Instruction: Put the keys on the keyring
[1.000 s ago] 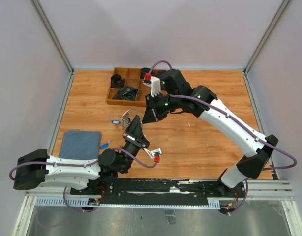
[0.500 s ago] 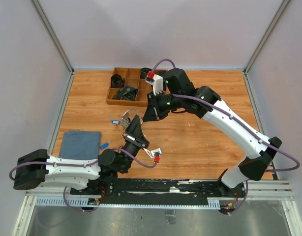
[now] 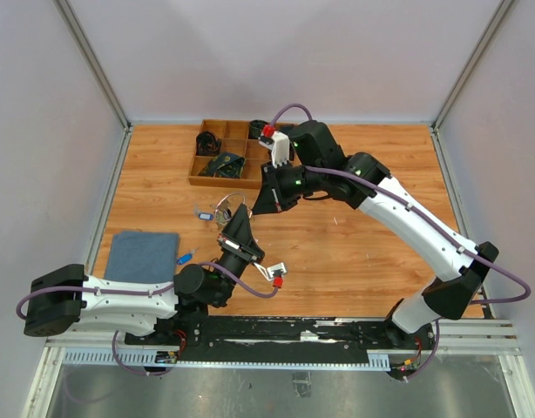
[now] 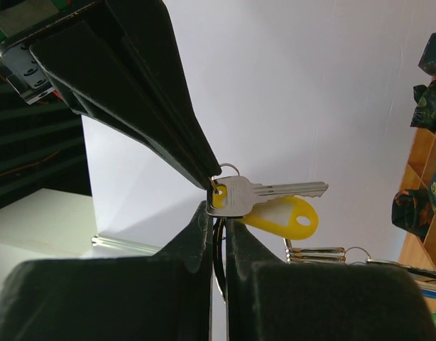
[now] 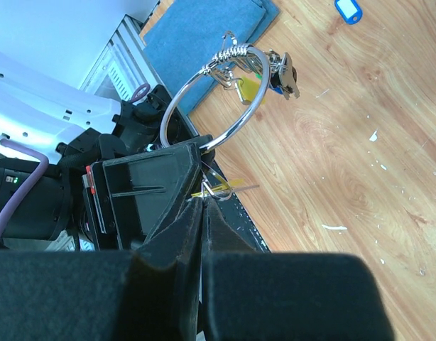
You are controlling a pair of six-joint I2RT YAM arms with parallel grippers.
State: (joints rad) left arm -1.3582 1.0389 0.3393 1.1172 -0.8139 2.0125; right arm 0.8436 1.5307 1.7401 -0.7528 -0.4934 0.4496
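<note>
The keyring (image 5: 170,99), a thin round loop of shiny silver wire, is held up above the wooden table (image 5: 360,142) in the near left-centre of the work area. Its lower edge is nipped between the pressed-together fingers of the left gripper (image 4: 216,209). A bunch of other keys (image 5: 278,67) is gathered on the part of the loop farthest from that grip. Right at the left fingertips lies a flat silver key (image 4: 271,190) with a toothed blade, roughly level, with a smooth yellow plastic tag (image 4: 289,217) behind it and a small split ring (image 4: 227,169) at its head. The right gripper (image 5: 204,202) has its matte black fingers closed tight, pinching that key's head. Only the left wrist view shows the blade and tag clearly. The right wrist view gives mere yellow slivers there, but shows the whole loop, a soft blue cloth (image 5: 204,28) and a small blue tag (image 5: 348,10). The top view adds a wooden tray (image 3: 217,183) of compartments further back.
</note>
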